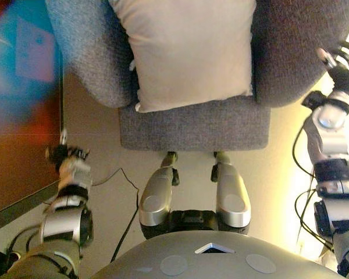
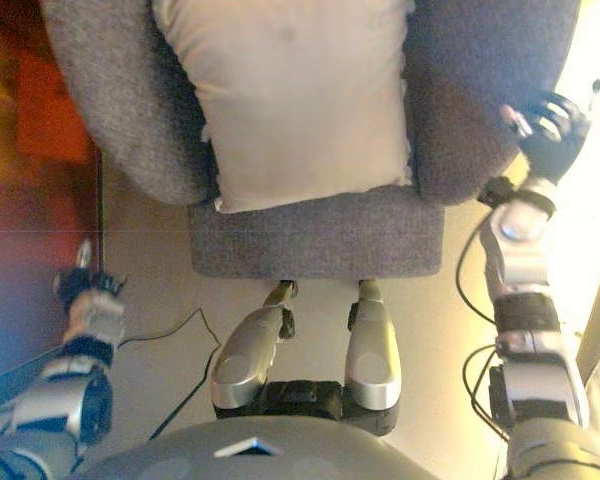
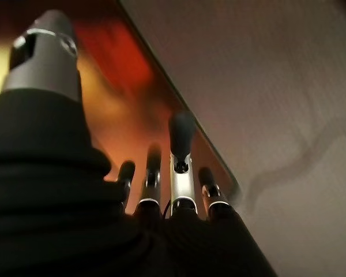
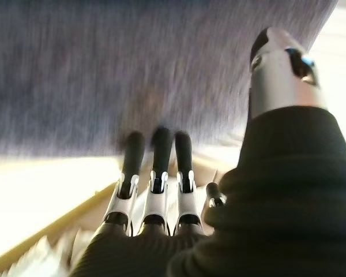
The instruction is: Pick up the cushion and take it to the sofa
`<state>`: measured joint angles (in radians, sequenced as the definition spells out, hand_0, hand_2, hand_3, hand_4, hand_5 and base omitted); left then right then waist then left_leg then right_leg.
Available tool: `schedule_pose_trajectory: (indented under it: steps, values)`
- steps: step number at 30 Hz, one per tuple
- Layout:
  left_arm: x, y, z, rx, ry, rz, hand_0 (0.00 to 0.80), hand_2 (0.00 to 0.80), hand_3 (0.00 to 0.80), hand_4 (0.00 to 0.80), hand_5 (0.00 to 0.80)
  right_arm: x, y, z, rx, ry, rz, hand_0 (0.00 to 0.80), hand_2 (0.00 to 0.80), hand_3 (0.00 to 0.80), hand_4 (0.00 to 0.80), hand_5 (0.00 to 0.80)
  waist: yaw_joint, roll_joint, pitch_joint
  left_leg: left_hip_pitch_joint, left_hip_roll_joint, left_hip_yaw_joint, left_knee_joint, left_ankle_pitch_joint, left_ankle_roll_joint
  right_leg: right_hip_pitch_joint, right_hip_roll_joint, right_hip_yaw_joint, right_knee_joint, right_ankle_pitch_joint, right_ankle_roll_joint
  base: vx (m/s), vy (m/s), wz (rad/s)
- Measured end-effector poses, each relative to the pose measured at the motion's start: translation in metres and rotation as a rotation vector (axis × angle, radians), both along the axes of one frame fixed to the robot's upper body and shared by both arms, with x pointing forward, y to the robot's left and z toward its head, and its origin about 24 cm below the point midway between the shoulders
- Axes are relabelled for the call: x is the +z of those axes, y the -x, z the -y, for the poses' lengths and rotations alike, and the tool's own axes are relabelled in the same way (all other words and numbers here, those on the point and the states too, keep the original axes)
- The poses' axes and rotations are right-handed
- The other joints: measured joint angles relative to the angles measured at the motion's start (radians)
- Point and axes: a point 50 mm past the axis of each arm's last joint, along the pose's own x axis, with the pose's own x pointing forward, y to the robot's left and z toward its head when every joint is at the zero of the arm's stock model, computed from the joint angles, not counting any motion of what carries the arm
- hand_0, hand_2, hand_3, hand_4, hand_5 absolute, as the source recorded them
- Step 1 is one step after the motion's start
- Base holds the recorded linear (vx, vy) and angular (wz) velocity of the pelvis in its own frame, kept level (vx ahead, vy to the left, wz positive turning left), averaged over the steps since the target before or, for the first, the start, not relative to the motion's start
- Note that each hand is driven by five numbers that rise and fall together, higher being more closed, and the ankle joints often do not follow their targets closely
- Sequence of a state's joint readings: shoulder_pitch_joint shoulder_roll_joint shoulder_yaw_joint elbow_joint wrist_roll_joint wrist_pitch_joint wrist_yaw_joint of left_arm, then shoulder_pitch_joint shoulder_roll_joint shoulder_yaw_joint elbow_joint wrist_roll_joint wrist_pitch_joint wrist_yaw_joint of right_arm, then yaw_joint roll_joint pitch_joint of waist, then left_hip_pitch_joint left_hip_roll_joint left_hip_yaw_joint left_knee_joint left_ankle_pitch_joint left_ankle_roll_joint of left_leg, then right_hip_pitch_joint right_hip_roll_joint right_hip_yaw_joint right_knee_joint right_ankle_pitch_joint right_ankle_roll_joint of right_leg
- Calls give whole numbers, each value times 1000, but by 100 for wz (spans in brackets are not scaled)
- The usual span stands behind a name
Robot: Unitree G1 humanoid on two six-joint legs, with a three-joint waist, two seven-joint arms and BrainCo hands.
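Cream cushion (image 1: pixel 189 49) lies on the grey armchair (image 1: pixel 195 125); my left hand (image 1: pixel 67 157) and right hand (image 1: pixel 343 64) hang relaxed, holding nothing.

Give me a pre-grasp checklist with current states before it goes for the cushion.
1. Cushion in view, propped against the back of the grey armchair: ok.
2. Nothing lying on the cushion's visible face: ok.
3. Left hand empty, fingers straight: ok, but it hangs low beside the chair, well short of the cushion.
4. Right hand empty, fingers fairly straight: ok; it sits outside the chair's armrest, not over the cushion.
5. Both hands flanking the cushion for a two-handed lift: not ok.
6. Sofa to carry it to in view: cannot tell; only the armchair shows.
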<state>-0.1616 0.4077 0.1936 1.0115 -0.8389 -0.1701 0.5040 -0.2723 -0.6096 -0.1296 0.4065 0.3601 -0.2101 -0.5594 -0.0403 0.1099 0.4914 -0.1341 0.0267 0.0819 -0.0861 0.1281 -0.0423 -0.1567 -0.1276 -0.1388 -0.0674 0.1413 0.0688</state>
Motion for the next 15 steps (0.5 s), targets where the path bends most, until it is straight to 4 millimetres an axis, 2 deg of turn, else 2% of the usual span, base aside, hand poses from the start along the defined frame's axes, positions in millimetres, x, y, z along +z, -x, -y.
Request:
schedule_pose_trajectory:
  steps: [1,4,5,7,9,13,15]
  values:
    - [-8,15,-1,12,13,-38,0,0,0,0,0,-17,13,8,-33,-21,-51,0,0,0,0,0,2,-6,-14,11,1,0,0,-6,-3,18,2,-5,-10,0,0,167,59,8]
    - [-29,53,3,-22,52,-169,0,0,0,0,0,-65,45,14,-81,-77,-220,0,0,0,0,0,-6,-39,-95,59,6,3,-1,-23,-7,70,6,-5,-21,-12,1,250,77,-2]
    - [-33,59,6,-46,54,-199,0,0,0,0,0,-76,53,15,-89,-89,-257,0,0,0,0,0,-10,-45,-111,77,7,5,-1,-30,-9,89,7,-5,-21,-18,2,262,83,-2]
    - [-48,85,16,-117,91,-316,0,0,0,0,0,-117,83,12,-114,-152,-408,0,0,0,0,0,-26,-72,-188,133,10,21,-2,-52,-9,142,8,-3,-21,-41,7,189,72,-7]
    - [-60,113,25,-161,137,-424,0,0,0,0,0,-148,116,7,-125,-195,-554,0,0,0,0,0,-29,-95,-270,160,10,29,-6,-73,-13,162,8,6,-21,-58,14,153,66,-17]
    - [-73,137,42,-293,169,-575,0,0,0,0,0,-202,179,-5,-166,-329,-838,0,0,0,0,0,-32,-131,-325,213,9,49,-7,-90,-7,209,6,22,-19,-63,18,92,-3,-15]
    - [-78,147,51,-376,185,-645,0,0,0,0,0,-227,208,-19,-161,-401,-987,0,0,0,0,0,-27,-135,-338,234,8,52,-7,-98,-1,224,4,23,-5,-73,20,17,-77,-4]
